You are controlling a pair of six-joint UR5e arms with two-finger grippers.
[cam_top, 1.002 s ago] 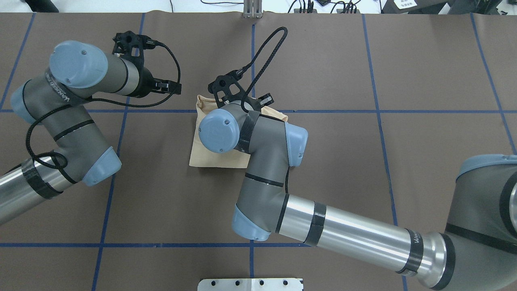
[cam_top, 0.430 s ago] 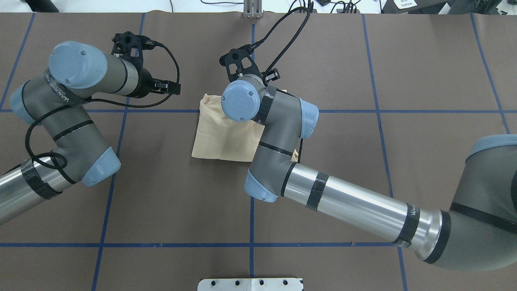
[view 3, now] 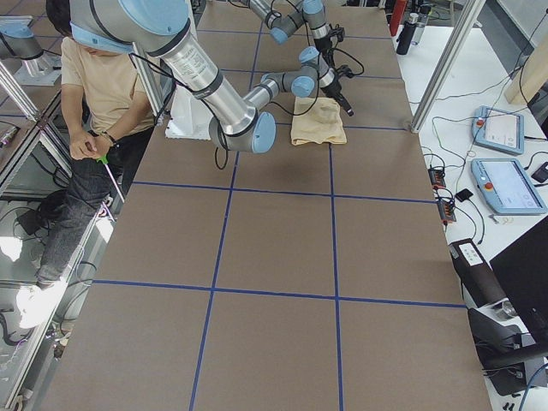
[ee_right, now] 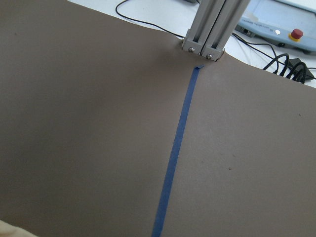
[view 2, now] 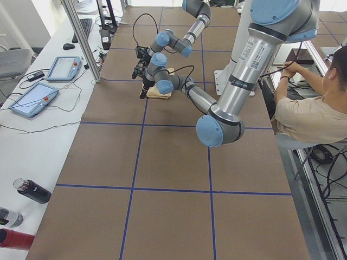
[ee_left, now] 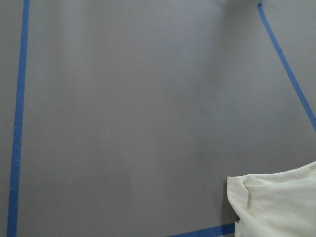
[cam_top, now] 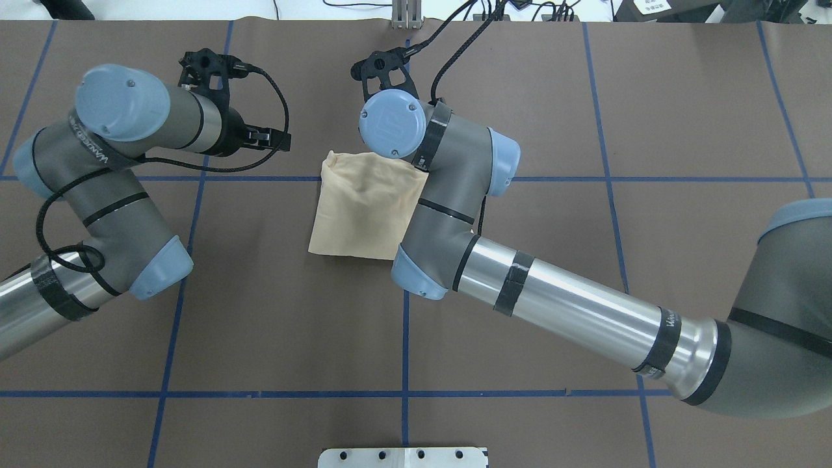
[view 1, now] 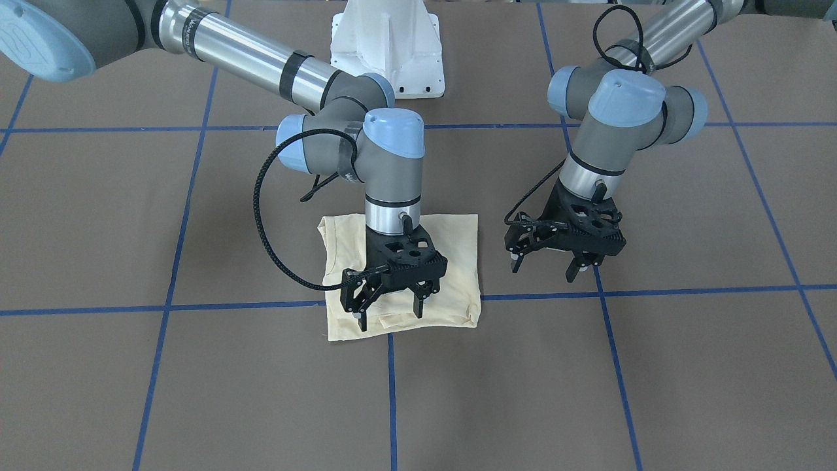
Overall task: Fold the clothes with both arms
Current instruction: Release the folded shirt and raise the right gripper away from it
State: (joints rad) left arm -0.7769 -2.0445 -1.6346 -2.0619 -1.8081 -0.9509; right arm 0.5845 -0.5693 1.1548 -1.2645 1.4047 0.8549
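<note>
The clothes are one pale cream-yellow shirt (view 1: 451, 261) folded into a small square on the brown table (view 1: 196, 392). It also shows in the overhead view (cam_top: 361, 208) and at the lower right of the left wrist view (ee_left: 281, 207). My right gripper (view 1: 390, 313) hangs open just above the shirt's edge farthest from the robot, with nothing between its fingers. My left gripper (view 1: 546, 267) is open and empty beside the shirt, over bare table. From overhead the right wrist (cam_top: 390, 123) hides its own fingers. No print or label shows.
Blue tape lines (cam_top: 406, 344) grid the table. The white pedestal base (view 1: 389, 46) stands behind the arms. An aluminium post (cam_top: 406, 16) rises at the far edge and a metal plate (cam_top: 403, 457) lies at the near edge. A seated person (view 2: 309, 108) and control tablets (view 2: 32, 97) flank the table.
My right arm has moved away from the robot, from over the shirt's middle to past its far edge, uncovering more of the folded shirt. The left arm has barely moved.
</note>
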